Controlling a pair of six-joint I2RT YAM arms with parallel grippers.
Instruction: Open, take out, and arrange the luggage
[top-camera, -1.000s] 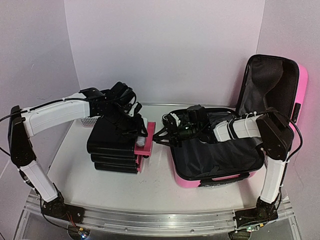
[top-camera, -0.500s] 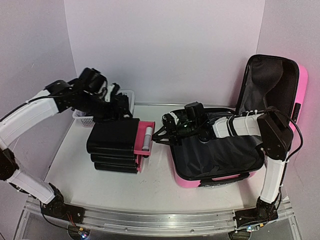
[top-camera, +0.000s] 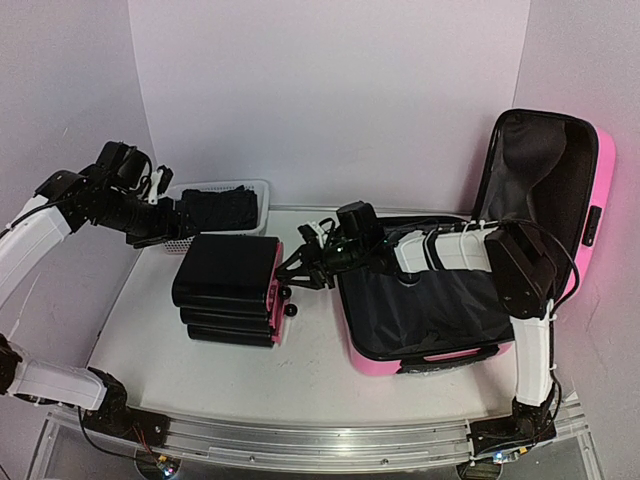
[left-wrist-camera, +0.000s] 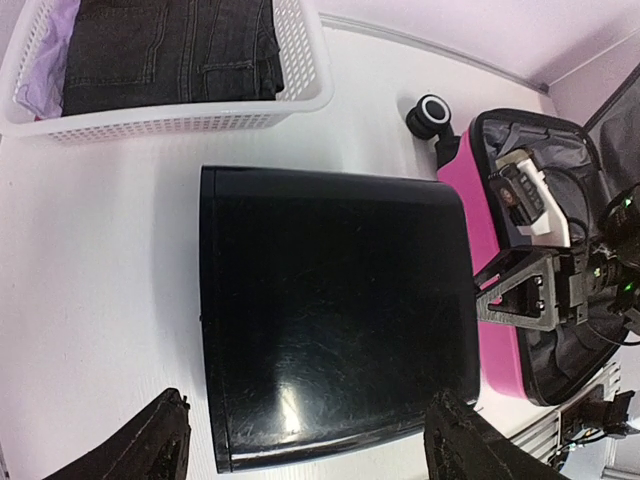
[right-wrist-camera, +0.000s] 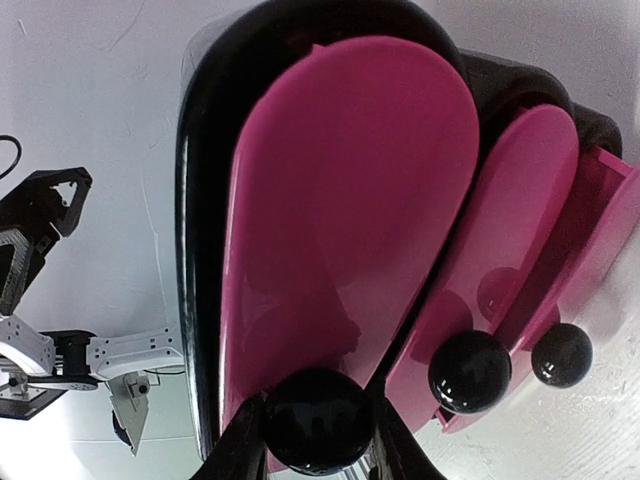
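The luggage (top-camera: 548, 160), a pink hard-shell suitcase, lies open at the right with its black-lined lid upright; its pink edge (left-wrist-camera: 470, 215) and a wheel (left-wrist-camera: 432, 112) show in the left wrist view. Left of it stands a stack of black boxes (top-camera: 226, 272) with pink drawer fronts (right-wrist-camera: 340, 200). My right gripper (top-camera: 293, 272) reaches across from the suitcase and is shut on the top drawer's black ball knob (right-wrist-camera: 318, 420). My left gripper (top-camera: 162, 228) hovers open high above the stack's glossy top (left-wrist-camera: 330, 310), nothing between its fingers (left-wrist-camera: 165, 440).
A white mesh basket (top-camera: 262, 190) with folded dark jeans (left-wrist-camera: 170, 45) stands behind the stack near the back wall. Two lower drawer knobs (right-wrist-camera: 470, 370) stick out toward the suitcase. Bare white table (top-camera: 300, 370) lies in front of the stack.
My left gripper opened and drew back up and left off the stack. The pulled-out top drawer has gone back in as my right gripper moved left on its knob.
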